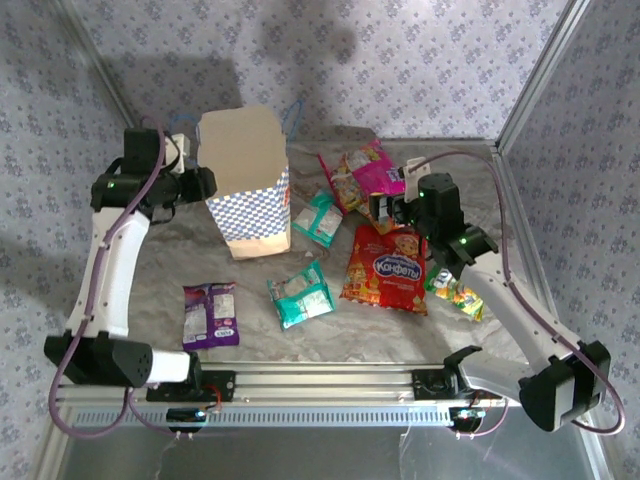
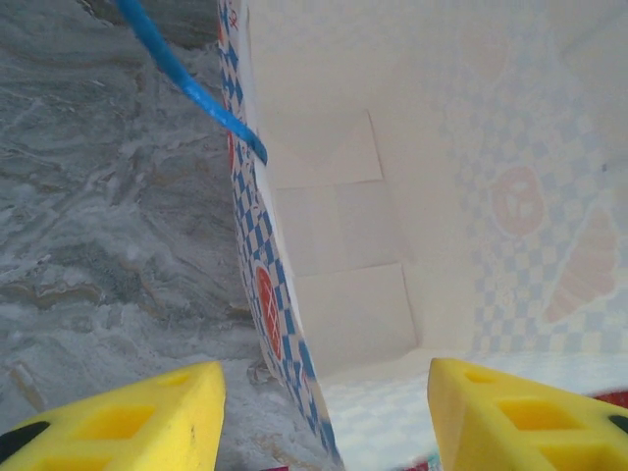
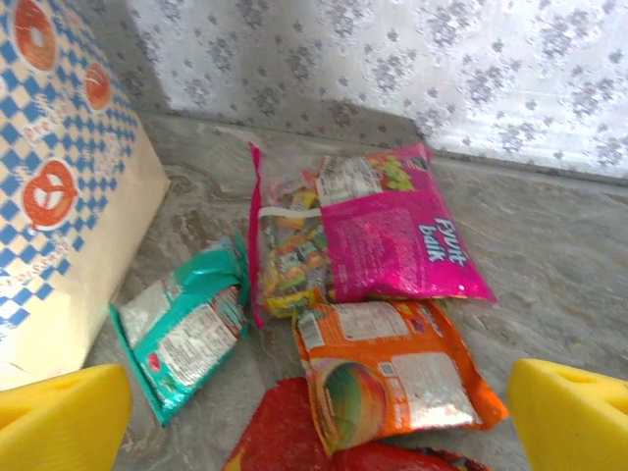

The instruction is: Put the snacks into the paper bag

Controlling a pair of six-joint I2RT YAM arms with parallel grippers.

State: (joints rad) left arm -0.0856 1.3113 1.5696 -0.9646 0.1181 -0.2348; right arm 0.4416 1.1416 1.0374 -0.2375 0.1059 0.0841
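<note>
The paper bag (image 1: 247, 180) stands upright and open-topped at the back left. My left gripper (image 1: 203, 183) is at its left rim. In the left wrist view the gripper (image 2: 326, 392) is open and its yellow fingers straddle the bag's checked wall (image 2: 270, 314) without touching it. My right gripper (image 1: 385, 207) hovers open over the snacks, holding nothing. Below it lie an orange packet (image 3: 392, 378), a magenta one (image 3: 402, 235), a teal one (image 3: 186, 329) and the big red packet (image 1: 385, 268). Another teal packet (image 1: 302, 293) and a purple-white one (image 1: 210, 314) lie nearer the front.
A green-yellow packet (image 1: 455, 292) lies partly under the right arm. The bag's blue cord handle (image 2: 186, 83) hangs over its outer side. Patterned walls close in the back and both sides. An aluminium rail (image 1: 320, 380) runs along the front edge.
</note>
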